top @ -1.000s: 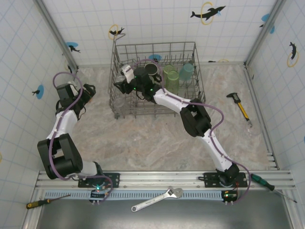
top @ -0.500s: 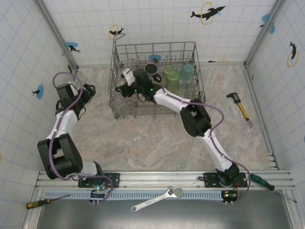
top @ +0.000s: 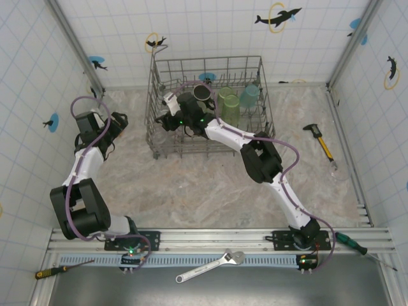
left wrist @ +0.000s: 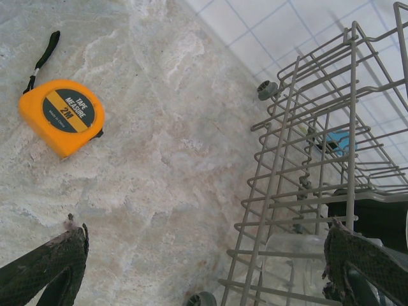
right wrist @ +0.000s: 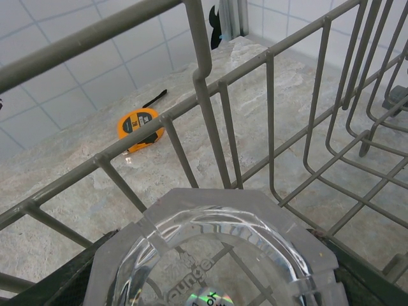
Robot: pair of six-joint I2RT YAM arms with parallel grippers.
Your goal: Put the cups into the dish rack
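Marbled tabletop [top: 191, 185], tiled walls all round. Clear cup [right wrist: 213, 255] clamped between the fingers of the right gripper [top: 169, 109], inside the dish rack [top: 210, 62] by its left wall, above the wire floor and not yet resting on it, as far as can be told. Lowered a little, almost straight down, over the last second, with no change in the grip. Looks like the final approach before setting down: next, probably a short drop between the tines, then release. Risk of the cup's rim catching a wire on the way.

Already loaded further along the rack's far side: black mug [top: 203, 92], light-green tumblers [top: 228, 105], teal tumbler [top: 250, 95].

Beyond the rack, near the tabletop's left edge: left gripper [top: 118, 124], fingers spread wide, holding nothing, unmoved. Orange tape measure [left wrist: 62, 115] on the tabletop below it, no part of the job.
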